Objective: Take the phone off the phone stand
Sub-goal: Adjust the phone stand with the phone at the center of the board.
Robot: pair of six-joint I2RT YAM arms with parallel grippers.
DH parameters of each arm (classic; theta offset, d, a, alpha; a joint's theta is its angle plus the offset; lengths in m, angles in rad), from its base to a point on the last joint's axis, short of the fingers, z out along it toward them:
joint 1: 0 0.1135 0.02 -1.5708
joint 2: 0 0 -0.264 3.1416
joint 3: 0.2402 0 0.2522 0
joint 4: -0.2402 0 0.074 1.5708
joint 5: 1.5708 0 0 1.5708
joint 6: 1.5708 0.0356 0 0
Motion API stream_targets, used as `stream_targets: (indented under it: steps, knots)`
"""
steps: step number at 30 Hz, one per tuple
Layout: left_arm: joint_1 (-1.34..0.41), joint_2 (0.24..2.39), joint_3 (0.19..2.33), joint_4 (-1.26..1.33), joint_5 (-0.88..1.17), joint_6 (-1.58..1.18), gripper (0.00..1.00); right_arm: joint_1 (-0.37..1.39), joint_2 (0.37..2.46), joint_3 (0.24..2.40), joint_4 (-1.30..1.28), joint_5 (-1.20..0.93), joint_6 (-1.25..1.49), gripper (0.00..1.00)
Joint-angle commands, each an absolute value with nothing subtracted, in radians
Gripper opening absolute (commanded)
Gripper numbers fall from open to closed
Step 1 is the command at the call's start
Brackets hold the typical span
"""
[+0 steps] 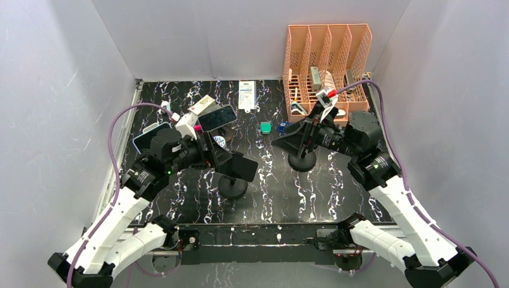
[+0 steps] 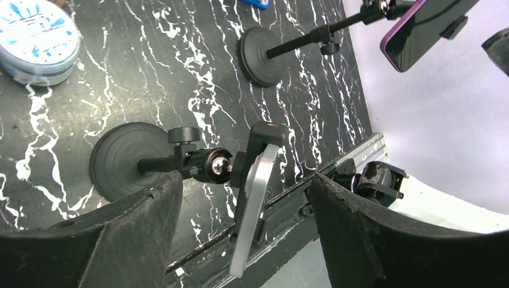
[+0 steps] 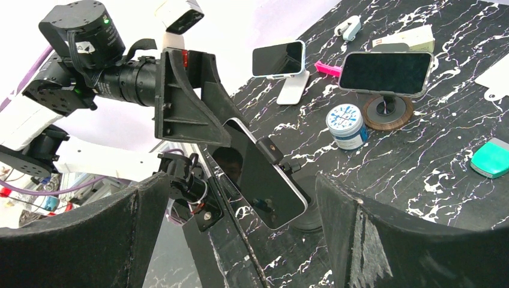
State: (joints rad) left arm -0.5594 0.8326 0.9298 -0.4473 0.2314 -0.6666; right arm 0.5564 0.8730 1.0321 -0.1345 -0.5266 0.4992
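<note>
While on stand (image 2: 129,159), phone (image 2: 249,210) inside claw (image 2: 243,183)

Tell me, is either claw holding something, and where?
Nothing is held: the left gripper, open, straddles the phone without touching it; the right gripper is open, empty.

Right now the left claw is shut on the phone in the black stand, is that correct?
No. The left claw is open; the left wrist view shows both fingers clear of the phone, which sits in the black stand.
</note>
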Motion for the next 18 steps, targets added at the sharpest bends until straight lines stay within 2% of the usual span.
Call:
stream_targets:
  steps: [1, 6, 9, 13, 18]
  knots:
    - [-0.561, 0.758, 0.967, -0.53, 0.109, -0.668, 0.79, 0.554, 0.874, 1.03, -0.111, -0.544, 0.503, 0.99]
    - [-0.561, 0.652, 0.979, -0.645, -0.139, -0.71, 0.82, 0.554, 0.895, 1.022, -0.073, -0.56, 0.518, 0.99]
    - [-0.561, 0.537, 0.931, -0.613, -0.213, -0.706, 0.82, 0.555, 0.937, 1.043, -0.059, -0.582, 0.531, 0.98]
    - [-0.561, 0.358, 0.83, -0.51, -0.095, -0.685, 0.82, 0.568, 0.973, 1.072, -0.035, -0.585, 0.504, 0.94]
    - [-0.561, 0.299, 0.73, -0.476, 0.097, -0.696, 0.81, 0.639, 1.052, 1.135, -0.07, -0.556, 0.462, 0.93]
